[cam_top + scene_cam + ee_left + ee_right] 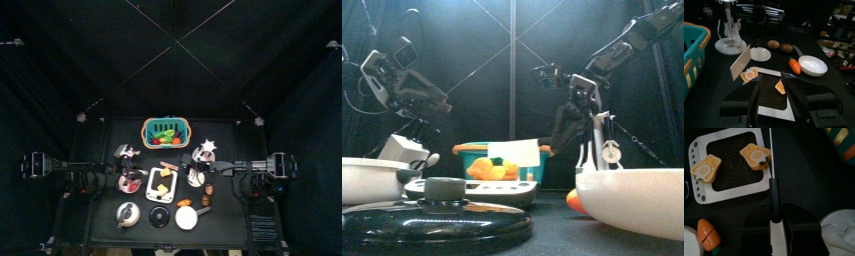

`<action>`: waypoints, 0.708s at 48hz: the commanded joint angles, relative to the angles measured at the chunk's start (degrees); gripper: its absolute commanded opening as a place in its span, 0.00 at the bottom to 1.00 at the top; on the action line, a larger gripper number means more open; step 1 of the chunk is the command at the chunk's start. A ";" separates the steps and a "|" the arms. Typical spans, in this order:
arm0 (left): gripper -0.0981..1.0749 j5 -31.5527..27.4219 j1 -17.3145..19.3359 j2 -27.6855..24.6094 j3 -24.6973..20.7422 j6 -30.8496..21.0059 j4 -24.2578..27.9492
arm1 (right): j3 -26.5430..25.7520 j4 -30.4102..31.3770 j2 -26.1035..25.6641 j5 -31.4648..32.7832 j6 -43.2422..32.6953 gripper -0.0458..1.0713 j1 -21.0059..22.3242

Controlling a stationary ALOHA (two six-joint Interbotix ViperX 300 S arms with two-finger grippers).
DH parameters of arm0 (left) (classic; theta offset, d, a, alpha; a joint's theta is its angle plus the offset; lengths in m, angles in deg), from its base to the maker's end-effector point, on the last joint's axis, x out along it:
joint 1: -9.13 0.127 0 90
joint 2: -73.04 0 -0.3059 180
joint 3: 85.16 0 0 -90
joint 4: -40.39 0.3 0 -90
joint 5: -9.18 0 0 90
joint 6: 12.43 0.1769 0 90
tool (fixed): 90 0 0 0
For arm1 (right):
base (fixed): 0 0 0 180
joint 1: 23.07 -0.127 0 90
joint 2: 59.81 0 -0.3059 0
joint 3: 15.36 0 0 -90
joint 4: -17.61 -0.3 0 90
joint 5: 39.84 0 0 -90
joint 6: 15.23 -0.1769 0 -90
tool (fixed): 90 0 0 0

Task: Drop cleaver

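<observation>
My right gripper [773, 213] is shut on the black handle of the cleaver [773, 193]. Its blade shows edge-on as a thin line running along the side of the white toy stove [699, 188], which carries two yellow-orange food pieces. In the left wrist view the blade [741, 62] is a white tilted plate standing at the stove's far edge. My left gripper [771, 100] is open and empty, raised off to the left side of the stove, with no food piece between its jaws. In the top view both grippers flank the stove [162, 185].
A teal and orange basket [166, 131] stands at the back. A white utensil stand [729, 37], a small plate [761, 54], two brown round items [779, 46], a carrot [794, 65] and a white bowl [813, 66] lie around the stove. A black lid [436, 215] sits at the front.
</observation>
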 commanded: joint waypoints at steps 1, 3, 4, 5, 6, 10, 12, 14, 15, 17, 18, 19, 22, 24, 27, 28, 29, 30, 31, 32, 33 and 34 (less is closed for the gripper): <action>0.73 0.18 0.00 0.53 0.00 0.09 -0.35 | -2.55 -0.09 0.09 -0.09 0.00 0.39 0.70; 0.73 0.18 0.00 0.53 0.26 0.09 -0.53 | -2.90 0.00 0.35 -0.09 0.00 0.39 0.70; 0.73 0.18 0.00 0.53 0.26 0.09 -0.62 | -3.08 0.09 0.53 -0.09 0.00 0.39 0.79; 0.73 0.09 0.00 0.53 0.26 0.09 -0.70 | -3.08 0.18 0.70 -0.09 0.00 0.39 0.79; 0.73 0.09 0.00 0.53 0.26 0.09 -0.79 | -3.16 0.18 0.79 -0.09 0.00 0.39 0.88; 0.73 -0.44 0.00 0.53 0.26 0.09 -1.05 | -3.16 -0.09 1.67 -0.09 0.00 0.40 1.58; 0.73 -0.79 0.00 0.53 0.35 0.09 -1.14 | -3.08 -0.09 2.11 -0.09 0.00 0.40 1.76; 0.73 -1.23 0.00 0.53 0.26 0.09 -1.23 | -3.08 -0.18 2.64 -0.09 -0.09 0.40 2.02; 0.73 -1.67 0.00 0.53 0.35 0.09 -1.32 | -3.08 -0.26 2.99 -0.09 -0.09 0.40 2.11; 0.73 -2.20 0.00 0.53 0.35 0.09 -1.41 | -3.16 -0.09 3.60 -0.09 -0.09 0.41 2.37; 0.73 -2.55 0.00 0.53 0.26 0.09 -1.49 | -3.25 -0.09 3.78 -0.09 -0.09 0.41 2.55; 0.73 -2.81 0.00 0.53 0.26 0.09 -1.67 | -3.34 -0.18 3.96 -0.09 -0.09 0.42 2.72; 0.73 -3.60 0.00 0.53 0.26 0.09 -2.02 | -3.34 -0.09 4.48 -0.09 0.00 0.45 3.08; 0.73 -3.87 0.00 0.53 0.26 0.09 -2.29 | -3.34 0.09 4.83 -0.09 0.09 0.47 3.25; 0.73 -4.13 0.00 0.53 0.35 0.09 -2.46 | -3.43 0.09 5.27 -0.09 0.09 0.53 3.34; 0.73 -4.22 0.00 0.53 0.26 0.09 -2.46 | -3.43 0.09 5.27 -0.09 0.00 0.54 3.34; 0.73 -4.31 0.00 0.53 0.35 0.09 -2.46 | -3.43 0.09 5.36 -0.09 0.09 0.57 3.34; 0.73 -4.39 0.00 0.53 0.35 0.09 -2.46 | -3.43 0.09 5.36 -0.18 0.00 0.59 3.34; 0.73 -4.48 0.00 0.53 0.26 0.09 -2.46 | -3.43 -0.09 5.36 -0.18 0.00 0.61 3.34; 0.73 -4.48 0.00 0.53 0.26 0.09 -2.46 | -3.43 -0.26 5.45 -0.18 0.00 0.63 3.34; 0.73 -4.66 0.00 0.53 0.26 0.09 -2.46 | -3.43 -0.26 5.36 -0.18 0.00 0.65 3.34; 0.73 -4.66 0.09 0.53 0.26 0.09 -2.46 | -3.43 -0.26 5.45 -0.18 -0.09 0.67 3.25</action>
